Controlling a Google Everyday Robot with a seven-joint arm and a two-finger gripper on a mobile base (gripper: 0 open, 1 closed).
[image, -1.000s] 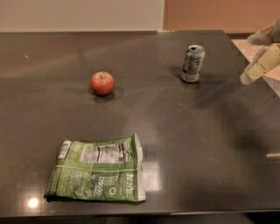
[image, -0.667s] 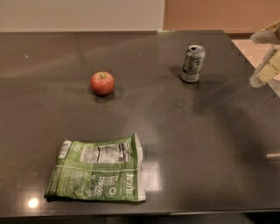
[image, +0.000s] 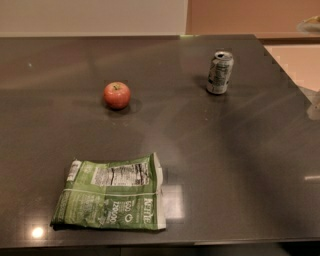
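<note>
On the dark table (image: 240, 165) a red apple (image: 117, 95) sits left of centre. A dented silver can (image: 220, 72) stands upright at the back right. A flattened green chip bag (image: 111, 193) lies near the front edge. Only a pale sliver of my gripper (image: 315, 106) shows at the right edge of the view, off the table's right side. It holds nothing that I can see. The can is the thing nearest to it, well to its left.
The table's right edge runs diagonally from the back to the right side, with light floor (image: 295, 60) beyond it. A pale wall (image: 95, 15) stands behind the table. Another pale shape (image: 311, 23) shows at the top right corner.
The gripper has drawn back to the right and almost left the view. The apple, can and bag have not moved.
</note>
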